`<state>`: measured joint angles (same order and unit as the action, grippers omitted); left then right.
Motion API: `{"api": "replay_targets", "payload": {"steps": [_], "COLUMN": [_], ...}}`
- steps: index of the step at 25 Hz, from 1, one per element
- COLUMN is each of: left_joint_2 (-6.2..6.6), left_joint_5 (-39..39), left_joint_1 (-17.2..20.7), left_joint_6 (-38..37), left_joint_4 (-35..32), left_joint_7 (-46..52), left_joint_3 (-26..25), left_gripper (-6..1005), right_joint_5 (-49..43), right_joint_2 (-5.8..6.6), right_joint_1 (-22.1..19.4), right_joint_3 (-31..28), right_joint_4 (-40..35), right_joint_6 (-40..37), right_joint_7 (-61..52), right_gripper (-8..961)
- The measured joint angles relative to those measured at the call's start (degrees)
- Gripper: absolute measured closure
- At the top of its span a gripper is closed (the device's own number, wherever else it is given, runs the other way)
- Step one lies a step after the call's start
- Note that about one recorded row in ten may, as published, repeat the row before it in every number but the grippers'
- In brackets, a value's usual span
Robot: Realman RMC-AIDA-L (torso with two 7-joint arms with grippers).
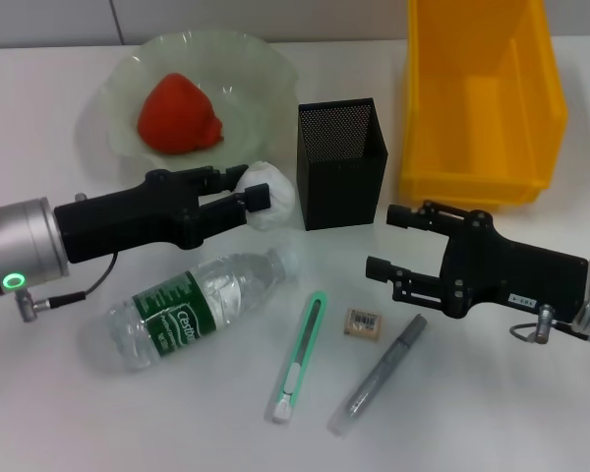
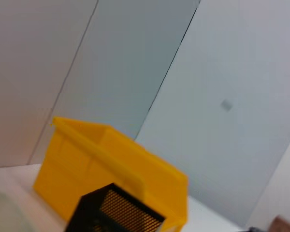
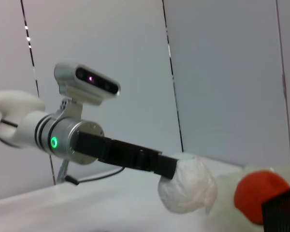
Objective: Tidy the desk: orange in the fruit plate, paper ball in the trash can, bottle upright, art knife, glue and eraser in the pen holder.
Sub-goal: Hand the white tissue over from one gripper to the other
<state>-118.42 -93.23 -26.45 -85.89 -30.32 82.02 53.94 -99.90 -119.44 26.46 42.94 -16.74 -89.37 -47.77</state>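
Head view: one of each on the white worktop (image 1: 59,413). The orange (image 1: 180,113) is sitting in the pale green fruit plate (image 1: 113,93) at far left. The black mesh pen holder (image 1: 340,162) is standing upright at centre, and the yellow trash can (image 1: 482,93) is lying far right, just beside it. The left pincer (image 1: 252,189) is pinching the paper ball (image 1: 273,197), which is sitting between plate and pen holder, close to both. The right pincer (image 1: 384,240) is hovering with fingers spread, pointing at the pen holder's near side, holding nothing. The bottle (image 1: 192,307) is lying on its side, long axis running diagonally, cap end pointing toward the pen holder. The art knife (image 1: 299,356), eraser (image 1: 364,323) and glue (image 1: 378,376) are lying in a row in front, knife and glue both slanting the same way as the bottle. Open worktop is lying at the near edge and near left.

Left wrist view: one trash can (image 2: 82,169) with the pen holder (image 2: 116,210) in front of it, wall behind. No fingers showing here.

Right wrist view: the left pincer (image 3: 168,167) is gripping the paper ball (image 3: 191,191); the orange (image 3: 258,193) is beside it, the pen holder's corner (image 3: 282,212) nearest.
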Motion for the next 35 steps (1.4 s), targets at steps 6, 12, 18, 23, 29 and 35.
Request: {"api": "replay_targets", "payload": {"steps": [6, 12, 18, 23, 29, 35], "left_joint_2": [0.01, -0.21, -0.27, -0.35, -0.60, -0.67], "left_joint_5": [3.38, 5.95, 8.39, 10.18, 10.73, 11.14], "left_joint_1": [0.04, -1.90, -2.72, -2.77, -2.96, -3.34], "left_joint_6": [-3.52, -4.65, -4.69, -4.60, -4.43, -4.37], "left_joint_4": [4.90, 11.83, 16.17, 19.06, 20.77, 22.58], "left_joint_7": [2.86, 5.43, 6.35, 6.55, 7.79, 7.99], "left_joint_3": [-0.20, -0.25, -0.25, -0.31, -0.32, -0.26], "left_gripper": [568, 568, 569, 569, 568, 569], "right_joint_5": [3.34, 4.40, 4.89, 4.91, 4.91, 4.91], "right_joint_2": [-0.04, -0.20, -0.31, -0.37, -0.41, -0.44], "right_joint_1": [0.02, 0.89, 1.38, 1.29, 1.65, 2.40], "right_joint_3": [-0.23, -0.24, -1.71, -5.10, -5.91, -6.37], "right_joint_4": [4.49, 9.67, 13.90, 17.41, 19.06, 20.41], "right_joint_6": [-1.21, -1.28, -1.62, -2.46, -2.73, -2.90], "right_joint_7": [10.03, 20.64, 28.71, 35.51, 37.60, 39.35], "right_gripper": [243, 243, 244, 244, 244, 245]}}
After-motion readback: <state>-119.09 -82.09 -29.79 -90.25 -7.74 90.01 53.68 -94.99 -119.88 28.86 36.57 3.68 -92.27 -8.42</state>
